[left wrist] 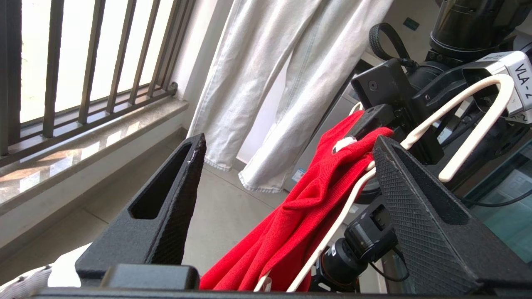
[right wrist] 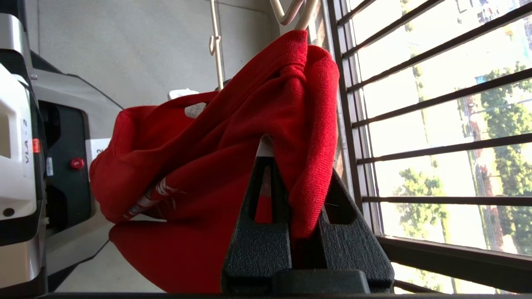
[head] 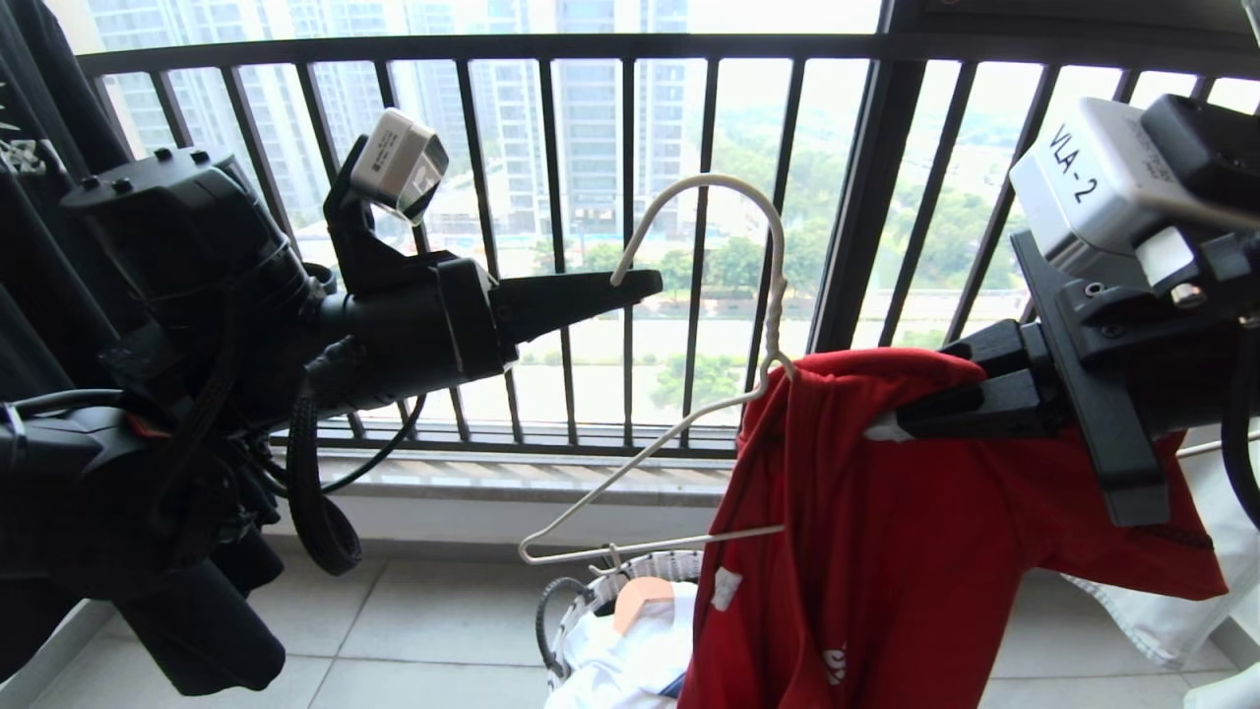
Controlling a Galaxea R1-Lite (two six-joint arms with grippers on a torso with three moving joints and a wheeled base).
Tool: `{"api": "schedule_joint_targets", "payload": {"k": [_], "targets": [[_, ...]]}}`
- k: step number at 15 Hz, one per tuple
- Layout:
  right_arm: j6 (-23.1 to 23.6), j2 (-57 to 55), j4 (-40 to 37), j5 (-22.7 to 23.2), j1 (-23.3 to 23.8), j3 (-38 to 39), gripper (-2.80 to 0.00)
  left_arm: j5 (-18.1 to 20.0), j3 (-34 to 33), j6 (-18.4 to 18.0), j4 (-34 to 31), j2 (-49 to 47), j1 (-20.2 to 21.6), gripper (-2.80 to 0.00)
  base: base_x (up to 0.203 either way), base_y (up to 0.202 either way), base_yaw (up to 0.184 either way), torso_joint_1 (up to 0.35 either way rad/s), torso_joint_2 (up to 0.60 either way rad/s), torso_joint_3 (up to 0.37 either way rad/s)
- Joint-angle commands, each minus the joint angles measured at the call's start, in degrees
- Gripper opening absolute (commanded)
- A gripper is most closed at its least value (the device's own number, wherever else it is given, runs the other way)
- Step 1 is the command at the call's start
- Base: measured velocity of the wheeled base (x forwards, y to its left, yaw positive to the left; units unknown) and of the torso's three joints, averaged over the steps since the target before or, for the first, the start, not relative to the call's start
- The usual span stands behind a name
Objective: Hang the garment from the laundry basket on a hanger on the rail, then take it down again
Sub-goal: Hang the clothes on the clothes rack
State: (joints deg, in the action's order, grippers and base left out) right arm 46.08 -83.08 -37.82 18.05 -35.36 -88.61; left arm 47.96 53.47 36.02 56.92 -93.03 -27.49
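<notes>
The red T-shirt (head: 886,551) hangs bunched over one side of the white wire hanger (head: 709,394), in the air above the laundry basket (head: 591,611). The right gripper (head: 901,425) has its jaws pinching the shirt's shoulder. The left gripper (head: 630,286) sits at the hanger's hook, jaws spread wide. Behind stands the dark window railing (head: 551,59).

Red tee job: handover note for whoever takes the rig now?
Left claw: open, holds nothing, beside the hanger's hook.
Right claw: shut on the red T-shirt, pinching its shoulder.
White wire hanger: only its right side is inside the shirt, held up above the laundry basket; left end bare.
Clothes rail: not in view.
Done: shirt out of basket, partly on hanger.
Left: finish dressing hanger, hang it, take it down.
</notes>
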Motion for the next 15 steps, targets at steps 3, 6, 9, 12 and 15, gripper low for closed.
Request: {"api": "schedule_joint_targets", "payload": {"k": [3, 6, 9, 12, 15], "targets": [[0.3, 0.0, -0.1, 0.0, 0.8, -0.2, -2.8, 0.3, 1.5, 0.2, 0.3, -1.1, 3.0, 0.0, 0.0, 0.0, 0.0, 0.0, 0.0, 0.0], [0.2, 0.4, 1.4, 0.1, 2.9, -0.4, -2.8, 0.3, 2.1, 0.3, 0.3, -1.8, 3.7, -0.71, 0.0, 0.0, 0.0, 0.0, 0.0, 0.0], [0.2, 0.6, 2.2, 0.2, 4.5, -0.4, -2.8, -0.1, 3.0, 0.3, 0.3, -2.9, 4.3, -2.8, 0.0, 0.0, 0.0, 0.0, 0.0, 0.0], [0.1, 0.6, 3.0, 0.3, 5.6, -0.4, -2.8, -0.2, 4.1, 0.4, 0.2, -3.7, 5.6, -2.8, 0.0, 0.0, 0.0, 0.0, 0.0, 0.0], [0.2, 0.6, 5.1, 0.3, 7.8, -0.4, -2.8, -0.1, 3.7, 0.2, 0.1, -2.9, 6.9, -2.8, 0.0, 0.0, 0.0, 0.0, 0.0, 0.0]]}}
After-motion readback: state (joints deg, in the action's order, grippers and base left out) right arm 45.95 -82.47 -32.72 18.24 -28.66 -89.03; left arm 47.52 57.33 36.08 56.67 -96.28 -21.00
